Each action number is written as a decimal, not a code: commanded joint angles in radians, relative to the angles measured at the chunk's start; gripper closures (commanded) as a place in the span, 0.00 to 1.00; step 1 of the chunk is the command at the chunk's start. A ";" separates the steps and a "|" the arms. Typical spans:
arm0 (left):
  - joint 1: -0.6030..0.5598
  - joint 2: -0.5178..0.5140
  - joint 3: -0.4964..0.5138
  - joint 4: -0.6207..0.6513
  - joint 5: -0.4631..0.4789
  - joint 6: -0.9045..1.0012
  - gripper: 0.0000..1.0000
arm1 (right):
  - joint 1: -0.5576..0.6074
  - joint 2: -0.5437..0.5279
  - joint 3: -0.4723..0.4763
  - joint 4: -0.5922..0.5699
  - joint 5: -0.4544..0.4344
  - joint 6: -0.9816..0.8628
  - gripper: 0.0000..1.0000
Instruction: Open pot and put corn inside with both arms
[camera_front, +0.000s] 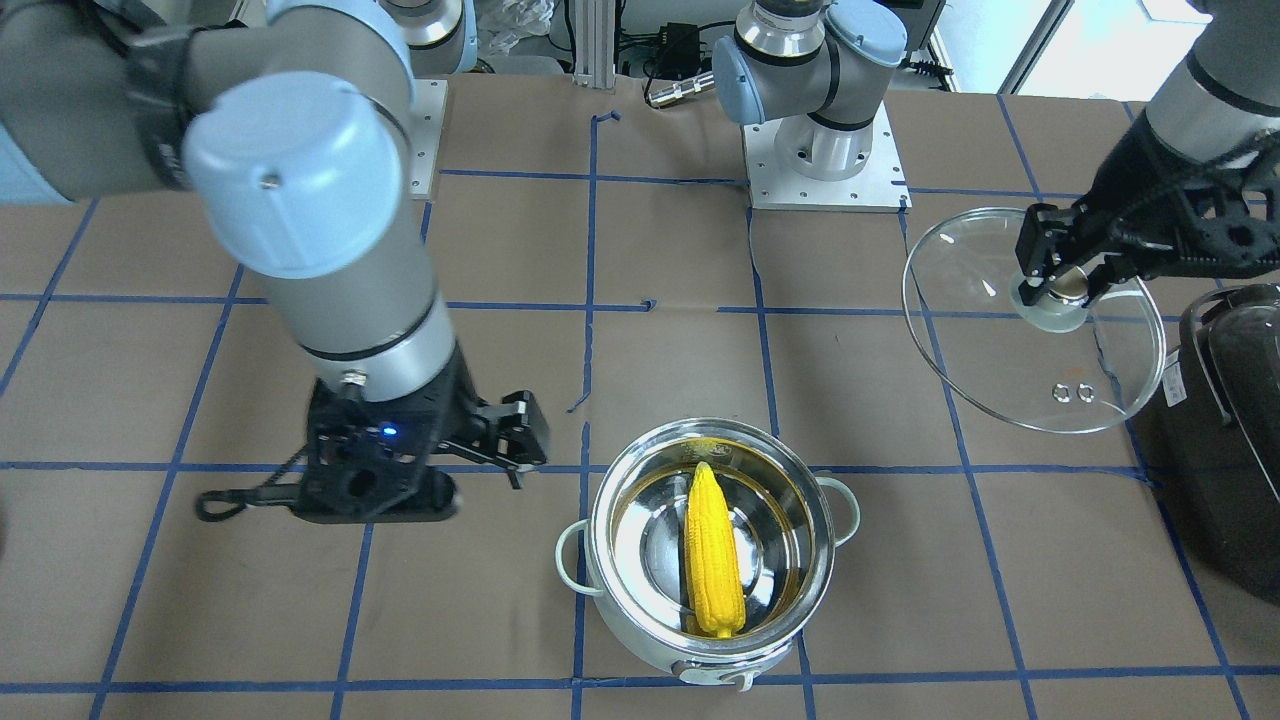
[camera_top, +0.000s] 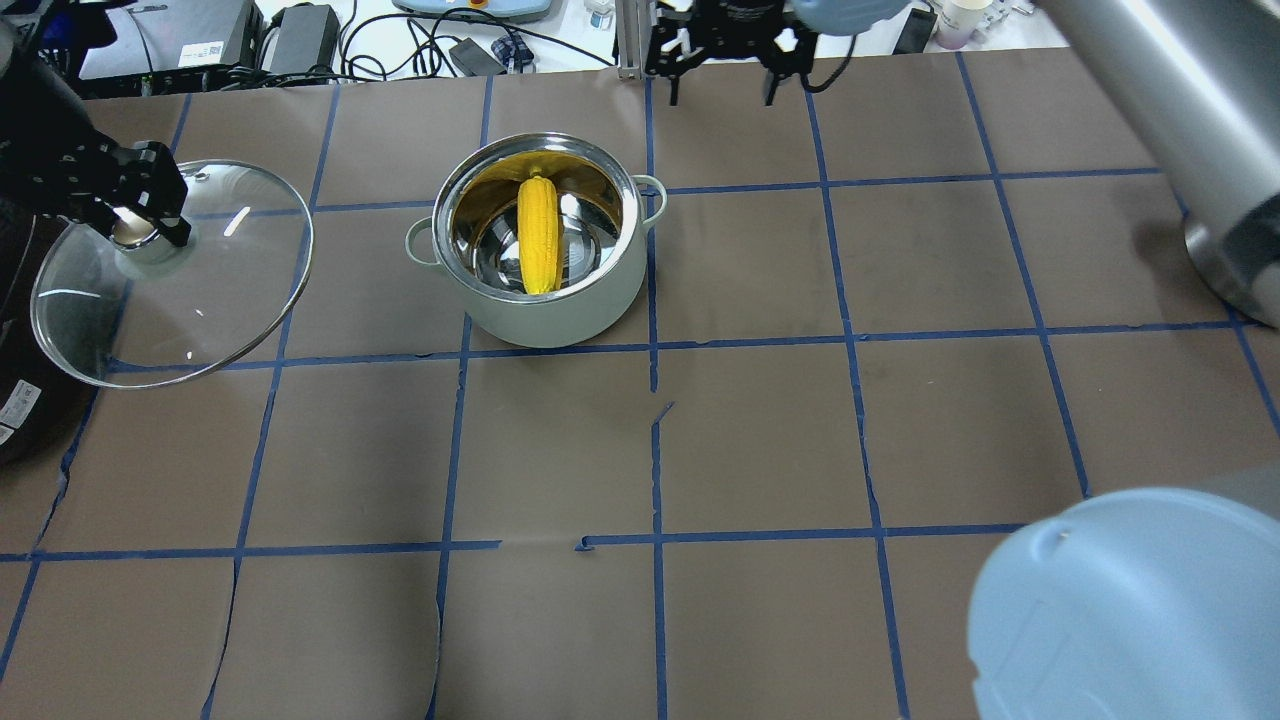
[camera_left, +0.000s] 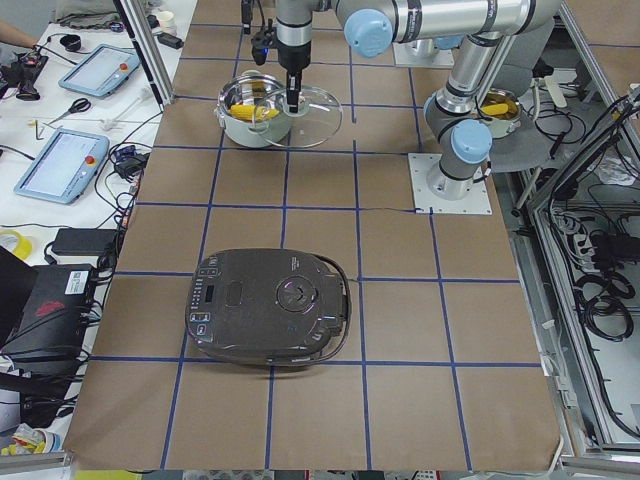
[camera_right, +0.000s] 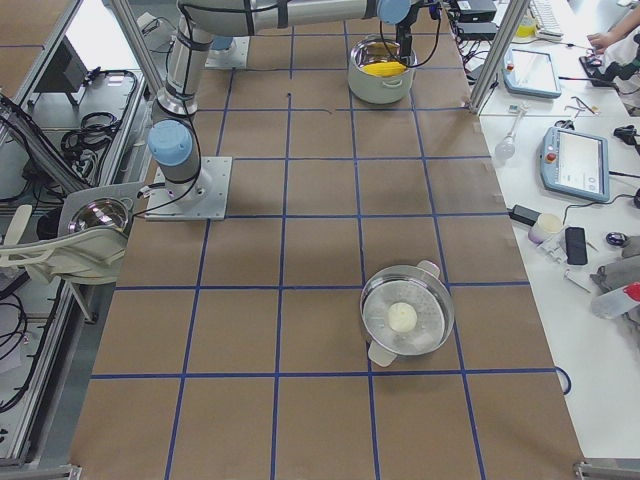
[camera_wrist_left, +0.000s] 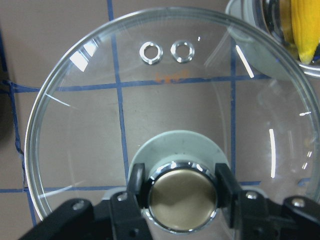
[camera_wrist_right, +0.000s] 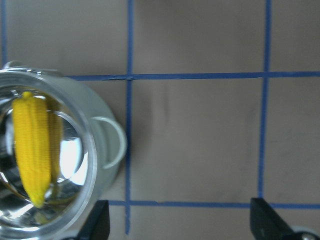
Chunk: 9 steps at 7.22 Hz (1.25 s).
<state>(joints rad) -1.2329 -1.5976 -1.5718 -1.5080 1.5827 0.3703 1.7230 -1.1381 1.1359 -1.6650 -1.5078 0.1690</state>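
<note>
The pale mint pot (camera_top: 560, 315) stands open on the brown table, and the yellow corn (camera_top: 538, 235) lies inside it, leaning against the steel wall. The pot (camera_front: 600, 500) and the corn (camera_front: 712, 555) also show in the front view. My left gripper (camera_top: 140, 215) is shut on the gold knob (camera_wrist_left: 182, 197) of the glass lid (camera_top: 200, 290) and holds it tilted above the table, to the left of the pot. My right gripper (camera_top: 722, 85) is open and empty, hovering beyond the pot's right side. In the right wrist view, the corn (camera_wrist_right: 31, 150) lies off to the left of that gripper (camera_wrist_right: 181, 225).
A black glossy appliance (camera_left: 268, 305) sits at the table's left end, close under the held lid (camera_front: 1000, 330). A steel steamer pot (camera_right: 405, 320) with a white ball in it stands at the right end. The two arm bases (camera_front: 825, 150) are at the robot's edge.
</note>
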 joint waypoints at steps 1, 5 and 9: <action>0.043 -0.124 -0.071 0.237 -0.012 0.138 1.00 | -0.165 -0.200 0.207 0.073 -0.003 -0.048 0.00; 0.053 -0.364 -0.106 0.454 -0.050 0.344 1.00 | -0.169 -0.310 0.364 0.068 -0.012 -0.037 0.00; 0.055 -0.390 -0.174 0.541 -0.046 0.391 0.77 | -0.169 -0.315 0.366 0.071 -0.005 -0.040 0.00</action>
<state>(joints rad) -1.1782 -1.9848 -1.7363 -1.0070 1.5346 0.7577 1.5539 -1.4503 1.5010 -1.5951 -1.5149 0.1301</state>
